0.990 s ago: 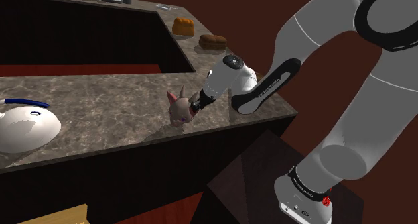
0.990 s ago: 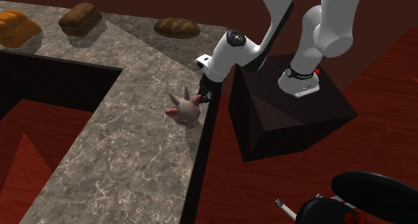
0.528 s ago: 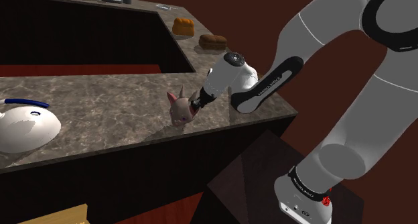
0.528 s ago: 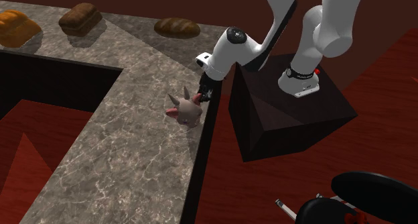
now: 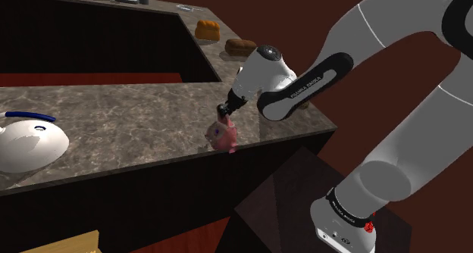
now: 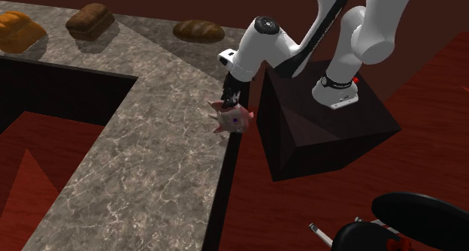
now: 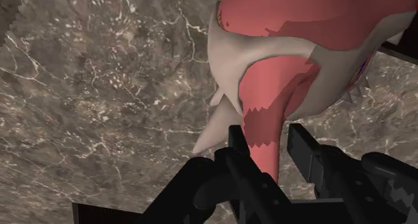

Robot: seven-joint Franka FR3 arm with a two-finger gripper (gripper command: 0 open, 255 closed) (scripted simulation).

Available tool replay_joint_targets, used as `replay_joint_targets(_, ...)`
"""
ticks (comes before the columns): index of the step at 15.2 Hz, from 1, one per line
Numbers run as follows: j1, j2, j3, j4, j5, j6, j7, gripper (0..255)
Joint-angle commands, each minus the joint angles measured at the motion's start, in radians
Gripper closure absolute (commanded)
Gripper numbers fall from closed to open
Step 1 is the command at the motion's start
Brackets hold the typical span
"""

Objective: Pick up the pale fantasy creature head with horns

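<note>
The pale creature head [image 5: 223,135] with pink patches and small horns dangles from my gripper [image 5: 226,114] right at the marble counter's [image 5: 114,115] near edge. In the second exterior view the head [image 6: 233,117] hangs tilted below the gripper [image 6: 229,99], over the counter's [image 6: 135,167] rim beside the stand. In the wrist view the gripper [image 7: 271,149] is shut on a pink, ear-like projection of the head [image 7: 281,48], with the veined counter top behind it.
A white domed object [image 5: 26,142] with a blue handle lies at the shoulder view's left. Bread loaves [image 6: 90,19] [image 6: 198,29] [image 6: 19,28] rest on the far counter arm. The dark stand [image 6: 323,129] sits close beside the counter edge. Red floor lies below.
The gripper has risen and swung toward the counter's edge, taking the head with it. The head has turned over and now hangs from the fingers instead of resting on the counter.
</note>
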Motion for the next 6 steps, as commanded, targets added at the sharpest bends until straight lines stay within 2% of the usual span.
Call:
replay_joint_targets(1, 0.002, -0.034, 0.01, -0.005, 0.072, -0.022, -0.058, 255)
replay_joint_targets(4, 0.013, -0.075, 0.011, -0.004, 0.151, -0.06, -0.122, 255)
replay_joint_targets(6, 0.015, -0.077, 0.009, -0.003, 0.154, -0.062, -0.125, 255)
